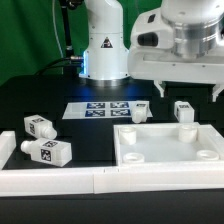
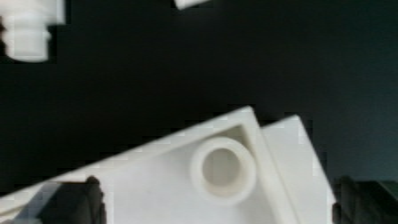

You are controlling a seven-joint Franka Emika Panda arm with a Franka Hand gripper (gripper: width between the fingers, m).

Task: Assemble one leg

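Gripper (image 2: pixel 228 204) hangs over a tabletop corner, fingers (image 2: pixel 80 200) spread wide and nothing between them!

Up front, a white rail (image 1: pixel 60 181) runs along the table. Just behind it, on the exterior view's left, the front leg (image 1: pixel 50 152) and second leg (image 1: pixel 41 127) lie loose. The tabletop panel (image 1: pixel 170 148) sits on the right, with its round socket (image 2: pixel 222 168) below the gripper. Beyond it are the third leg (image 1: pixel 141 111) and fourth leg (image 1: pixel 184 110), then the marker board (image 1: pixel 105 108), and furthest back the arm's base (image 1: pixel 103 48).

Two legs (image 1: pixel 40 126) (image 1: pixel 50 152) at exterior view's left; two legs (image 1: pixel 141 110) (image 1: pixel 184 109) behind tabletop panel (image 1: pixel 168 150), near marker board (image 1: pixel 108 108).
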